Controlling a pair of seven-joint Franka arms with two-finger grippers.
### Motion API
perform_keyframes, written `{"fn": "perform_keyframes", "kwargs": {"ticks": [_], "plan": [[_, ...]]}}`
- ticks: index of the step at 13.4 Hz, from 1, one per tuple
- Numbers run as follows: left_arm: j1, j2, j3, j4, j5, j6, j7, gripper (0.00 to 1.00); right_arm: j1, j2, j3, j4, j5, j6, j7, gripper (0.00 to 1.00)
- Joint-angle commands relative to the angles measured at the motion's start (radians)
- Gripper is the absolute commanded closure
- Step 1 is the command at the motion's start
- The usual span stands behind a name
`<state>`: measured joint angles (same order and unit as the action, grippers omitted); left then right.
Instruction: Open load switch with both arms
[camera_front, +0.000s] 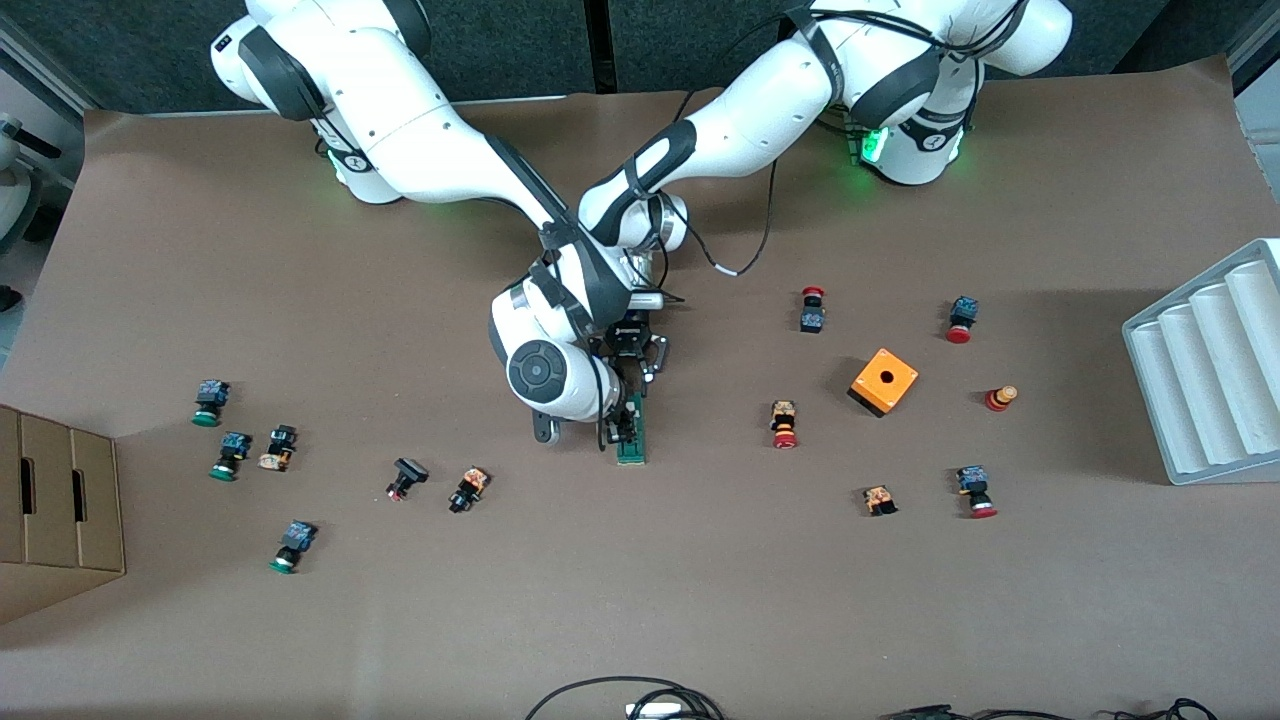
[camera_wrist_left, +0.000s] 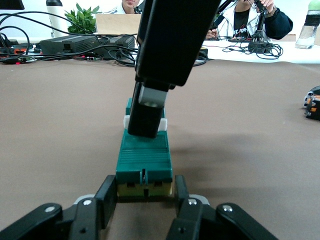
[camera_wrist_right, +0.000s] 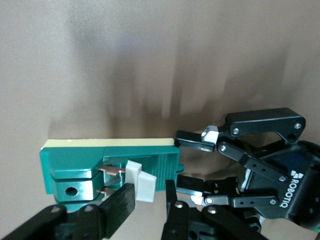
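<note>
In the middle of the table (camera_front: 700, 600), the left claw (camera_wrist_left: 145, 196) is squeezed shut on one end of the load switch (camera_front: 631, 432). The right claw (camera_wrist_right: 150, 197) pinches its white piece. Next, it probably must pull the piece gently while the left claw holds.

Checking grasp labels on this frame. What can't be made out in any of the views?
- Front view: the upper end of the load switch is hidden under the left tool's fingers; both tools' contact with it can't be seen there.
- Left wrist view: the right tool blocks the switch's white piece.
- Right wrist view: the right tool is cut by the frame edge; the left tool hides the switch's end.
- Front view: push-button markings too small.
</note>
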<state>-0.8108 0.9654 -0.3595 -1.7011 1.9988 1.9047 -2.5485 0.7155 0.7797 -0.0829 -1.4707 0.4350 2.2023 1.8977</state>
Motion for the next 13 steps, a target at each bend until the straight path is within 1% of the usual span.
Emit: {"fn": "perform_keyframes", "kwargs": {"ticks": [1, 4, 5, 6, 7, 8, 9, 11, 13], "plan": [[-0.021, 0.012, 0.008, 0.006, 0.008, -0.006, -0.019, 0.47, 0.003, -0.011, -0.006, -0.013, -0.025, 0.01, 0.001, 0.65], [-0.021, 0.013, 0.008, 0.006, 0.008, -0.006, -0.018, 0.47, -0.005, -0.04, -0.006, -0.004, -0.019, -0.032, 0.004, 0.64], [-0.021, 0.012, 0.008, 0.006, 0.008, -0.006, -0.019, 0.47, -0.01, -0.057, -0.008, -0.003, -0.021, -0.045, 0.003, 0.63], [-0.021, 0.013, 0.008, 0.006, 0.008, -0.004, -0.019, 0.47, -0.019, -0.075, -0.008, -0.003, -0.021, -0.061, 0.003, 0.5], [-0.021, 0.013, 0.008, 0.008, 0.008, -0.006, -0.016, 0.47, -0.03, -0.097, -0.008, -0.003, -0.021, -0.088, 0.003, 0.28], [-0.021, 0.013, 0.008, 0.008, 0.008, -0.006, -0.016, 0.47, -0.043, -0.123, -0.006, -0.003, -0.022, -0.104, 0.001, 0.0], [-0.021, 0.013, 0.008, 0.008, 0.008, -0.006, -0.018, 0.47, -0.056, -0.149, -0.006, -0.005, -0.041, -0.108, -0.023, 0.0], [-0.021, 0.013, 0.008, 0.009, 0.008, -0.006, -0.016, 0.47, -0.089, -0.198, -0.005, -0.01, -0.067, -0.154, -0.141, 0.0], [-0.021, 0.012, 0.008, 0.008, 0.008, -0.006, -0.021, 0.47, -0.134, -0.259, -0.005, -0.019, -0.093, -0.222, -0.335, 0.0]]}}
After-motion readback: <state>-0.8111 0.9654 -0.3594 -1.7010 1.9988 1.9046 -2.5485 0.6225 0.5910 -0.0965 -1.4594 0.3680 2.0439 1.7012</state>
